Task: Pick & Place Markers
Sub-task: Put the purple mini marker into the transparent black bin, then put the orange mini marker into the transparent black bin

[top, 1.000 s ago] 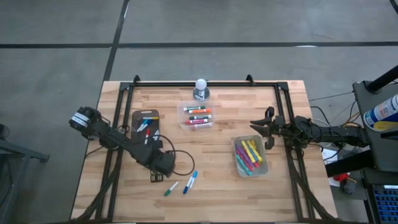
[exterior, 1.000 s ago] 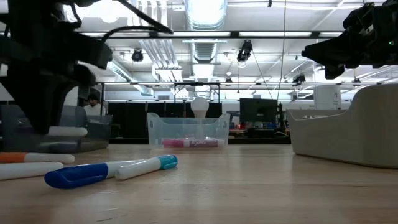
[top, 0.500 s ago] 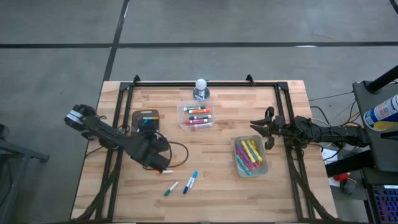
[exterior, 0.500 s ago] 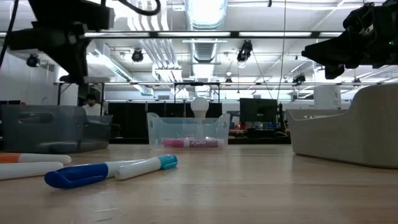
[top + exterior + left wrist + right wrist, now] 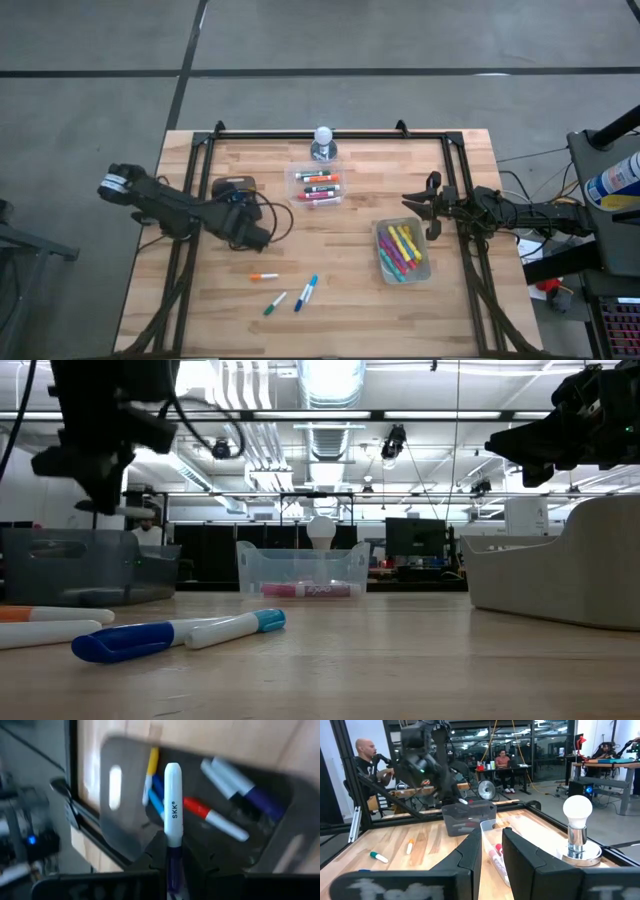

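My left gripper point(image 5: 172, 862) is clamped on a marker point(image 5: 172, 822) by its purple end, above the grey tray point(image 5: 125, 840); light, stiff, slick plastic, best pinched mid-barrel.

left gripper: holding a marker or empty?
Holding one: the left gripper is shut on a white-bodied marker, above the dark grey tray.

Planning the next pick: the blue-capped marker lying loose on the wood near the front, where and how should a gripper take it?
Grip the blue-capped marker mid-barrel, coming straight down from above. It lies flat on the table, angled, so set the fingers across its long axis. The green-capped marker lies close alongside, apart from it; keep the finger on that side in the gap. Judgement only: the far end looks freer.
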Robot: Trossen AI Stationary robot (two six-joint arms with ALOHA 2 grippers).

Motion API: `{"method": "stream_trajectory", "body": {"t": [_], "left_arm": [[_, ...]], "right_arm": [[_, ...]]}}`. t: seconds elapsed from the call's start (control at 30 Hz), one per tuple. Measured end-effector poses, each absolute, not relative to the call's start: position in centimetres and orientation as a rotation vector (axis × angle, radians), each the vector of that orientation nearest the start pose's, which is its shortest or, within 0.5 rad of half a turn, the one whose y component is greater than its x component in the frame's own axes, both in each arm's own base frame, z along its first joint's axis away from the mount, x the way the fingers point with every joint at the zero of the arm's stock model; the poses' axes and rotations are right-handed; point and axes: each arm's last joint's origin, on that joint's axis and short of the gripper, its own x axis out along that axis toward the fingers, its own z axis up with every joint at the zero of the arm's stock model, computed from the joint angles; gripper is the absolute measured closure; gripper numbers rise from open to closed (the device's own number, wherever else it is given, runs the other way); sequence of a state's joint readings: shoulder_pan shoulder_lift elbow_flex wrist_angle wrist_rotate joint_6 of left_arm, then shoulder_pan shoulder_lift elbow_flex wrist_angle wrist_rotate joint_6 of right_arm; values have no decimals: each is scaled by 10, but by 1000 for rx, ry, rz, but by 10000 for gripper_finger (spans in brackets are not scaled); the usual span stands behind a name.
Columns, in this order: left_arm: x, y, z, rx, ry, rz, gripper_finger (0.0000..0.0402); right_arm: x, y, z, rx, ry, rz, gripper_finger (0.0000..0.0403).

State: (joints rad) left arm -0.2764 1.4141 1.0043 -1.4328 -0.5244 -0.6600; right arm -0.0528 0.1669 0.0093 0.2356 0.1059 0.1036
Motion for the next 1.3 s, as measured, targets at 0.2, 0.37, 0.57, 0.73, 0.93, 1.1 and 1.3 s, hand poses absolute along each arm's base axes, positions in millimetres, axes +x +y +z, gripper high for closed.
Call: {"method": "stream_trajectory", "body": {"t": [0.2, 0.37, 0.57, 0.73, 0.93, 1.1, 1.3], "left_arm": [[191, -22, 215, 175, 1630, 732, 371], [190, -15, 210, 176, 1657, 727, 364], [195, -13, 209, 150, 1603, 743, 347], [195, -14, 208, 142, 1608, 736, 314], [195, -13, 209, 163, 1591, 755, 275], [197, -13, 216, 182, 1601, 731, 272], [209, -15, 241, 51, 1503, 790, 273]], "right_arm": [[107, -9, 176, 106, -86, -154, 335], [107, -9, 176, 104, -86, -154, 335], [107, -9, 176, 104, -86, -154, 335], [107, -9, 176, 104, -86, -154, 335], [107, -9, 176, 105, -86, -154, 335], [107, -9, 176, 105, -86, -154, 335], [107, -9, 176, 105, -86, -154, 335]]}}
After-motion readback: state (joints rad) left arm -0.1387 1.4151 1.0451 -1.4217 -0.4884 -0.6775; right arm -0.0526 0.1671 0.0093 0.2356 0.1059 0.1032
